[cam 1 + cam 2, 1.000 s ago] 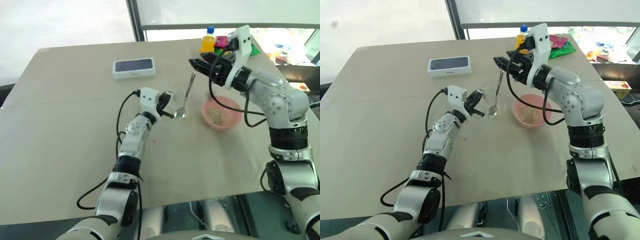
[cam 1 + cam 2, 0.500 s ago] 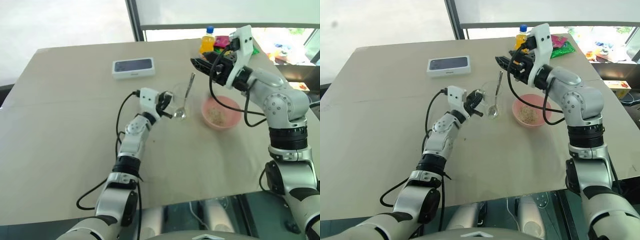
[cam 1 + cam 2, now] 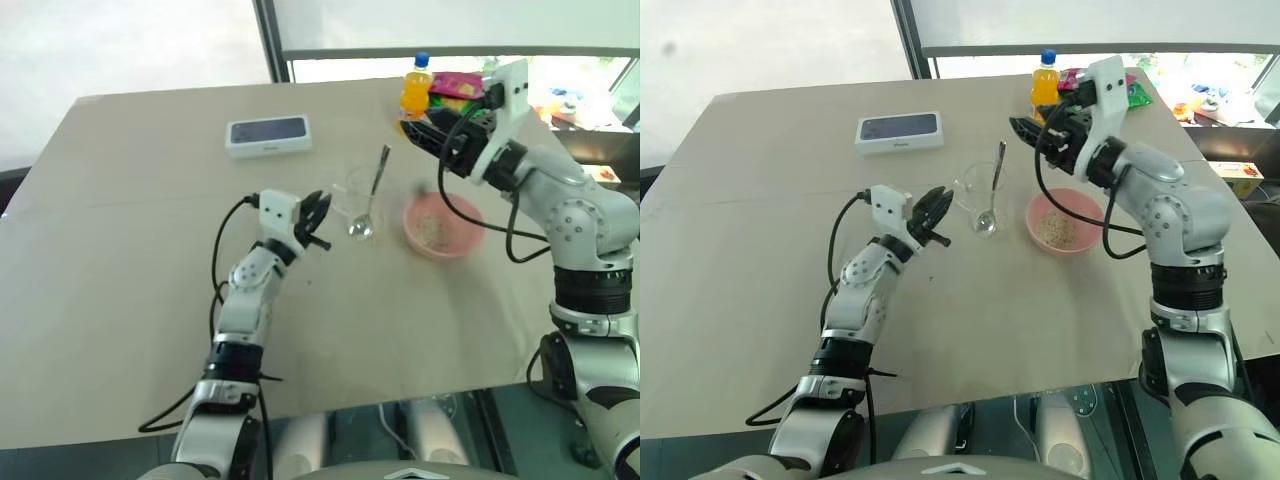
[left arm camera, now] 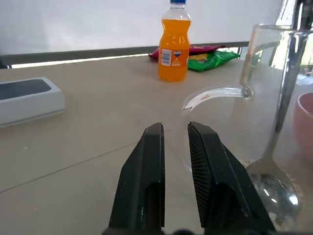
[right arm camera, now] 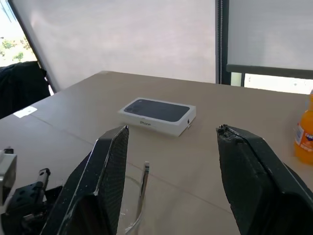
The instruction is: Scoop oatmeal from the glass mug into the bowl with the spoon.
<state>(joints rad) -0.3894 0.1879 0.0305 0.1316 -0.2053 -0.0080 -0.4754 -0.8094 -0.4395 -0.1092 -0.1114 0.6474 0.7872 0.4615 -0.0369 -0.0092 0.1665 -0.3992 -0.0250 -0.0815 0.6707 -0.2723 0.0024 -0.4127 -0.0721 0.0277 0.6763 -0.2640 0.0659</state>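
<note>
Just ahead of the left pincer [image 3: 318, 212], the glass mug [image 3: 358, 196] is seen standing upright on the surface [image 3: 150, 250], its curved handle turned toward that pincer's tips but not touched by them. The left pincer is released from the mug, its two black fingers [image 4: 146, 171] standing close together with a narrow gap and nothing between them. The spoon [image 3: 372, 190] is left leaning inside the mug, its oval end at the glass bottom and its thin handle rising past the rim toward the right pincer [image 3: 428, 135]. The right pincer is held wide apart and empty, above and beyond the spoon's handle top. Beside the mug, on the side away from the left pincer, the pink bowl [image 3: 441, 226] is set, with the oatmeal [image 3: 432, 229] lying as a small pale heap inside it.

The mug is judged rigid, smooth, fragile and easily tipped, so it is best steadied at the handle or wall. The spoon is judged light, stiff and slippery; its upper handle is the place to be pinched, firmly and squarely.
</note>
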